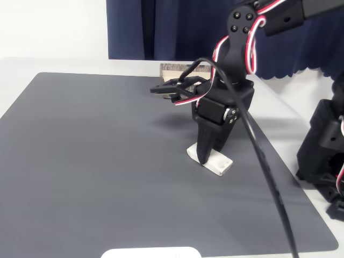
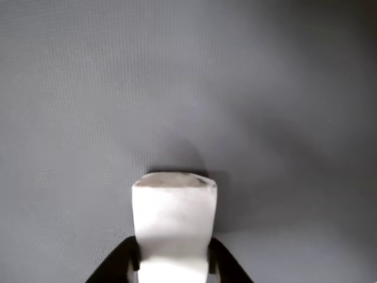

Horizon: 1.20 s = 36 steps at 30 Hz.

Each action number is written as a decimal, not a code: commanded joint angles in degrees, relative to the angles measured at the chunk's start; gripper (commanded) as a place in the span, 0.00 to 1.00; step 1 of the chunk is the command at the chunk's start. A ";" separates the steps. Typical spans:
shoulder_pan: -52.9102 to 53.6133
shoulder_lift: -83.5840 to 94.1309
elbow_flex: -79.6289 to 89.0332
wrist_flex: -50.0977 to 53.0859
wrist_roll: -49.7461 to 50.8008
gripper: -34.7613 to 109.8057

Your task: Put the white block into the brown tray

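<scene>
The white block (image 1: 214, 160) lies on the dark grey mat (image 1: 97, 161), right of centre in the fixed view. My gripper (image 1: 205, 157) points straight down onto it. In the wrist view the block (image 2: 174, 212) stands between my two black fingers (image 2: 126, 262), which press against its left and right sides, so my gripper (image 2: 174, 260) is shut on it. The block still touches the mat. The brown tray (image 1: 172, 69) sits at the mat's far edge, mostly hidden behind my arm; only a strip of its patterned wall shows.
A wide white rounded plate (image 1: 150, 252) peeks in at the mat's near edge. The mat's right edge runs close to the block. A dark blue curtain hangs behind the table.
</scene>
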 commanded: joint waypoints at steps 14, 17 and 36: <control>-1.32 1.41 -1.14 0.18 -0.79 0.29; -1.67 2.20 -2.29 0.18 -1.49 0.27; 11.87 -3.43 -29.97 14.85 -16.00 0.24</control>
